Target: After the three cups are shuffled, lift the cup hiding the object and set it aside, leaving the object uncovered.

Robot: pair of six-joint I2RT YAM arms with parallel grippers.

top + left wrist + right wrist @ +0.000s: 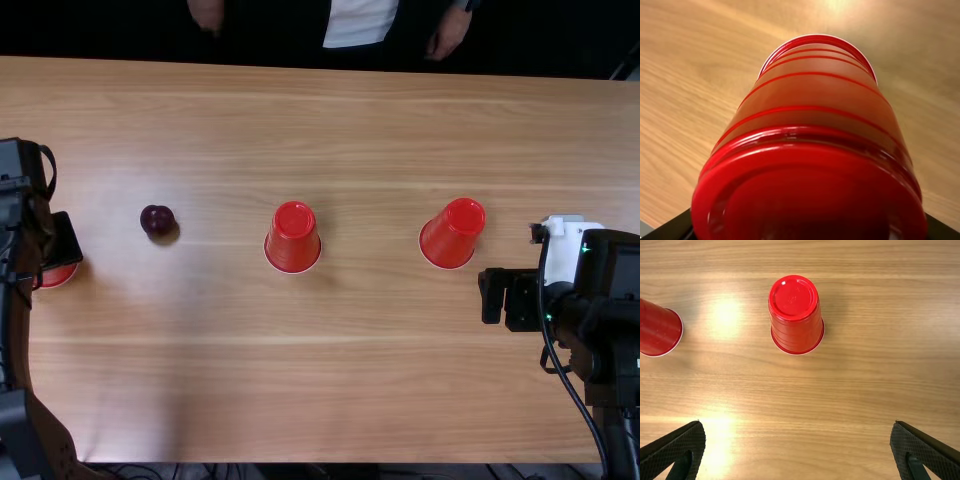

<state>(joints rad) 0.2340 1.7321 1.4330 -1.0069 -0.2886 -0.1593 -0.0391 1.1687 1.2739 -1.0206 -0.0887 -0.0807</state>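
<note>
A dark purple ball (157,220) lies uncovered on the table's left part. Further left, my left gripper (55,245) is shut on a red cup (55,274), held upside down with its rim low at the table; the arm hides most of it from above. In the left wrist view this cup (810,150) sits between the black fingers (670,227). Two more upside-down red cups stand in a row: the middle cup (293,237) (657,334) and the right cup (453,233) (794,312). My right gripper (497,295) (796,423) is open, on the near side of the right cup.
The wooden table (330,120) stretches wide behind the cups. The left arm's black links (20,330) run along the left edge, and the right arm's body (600,300) fills the near right corner.
</note>
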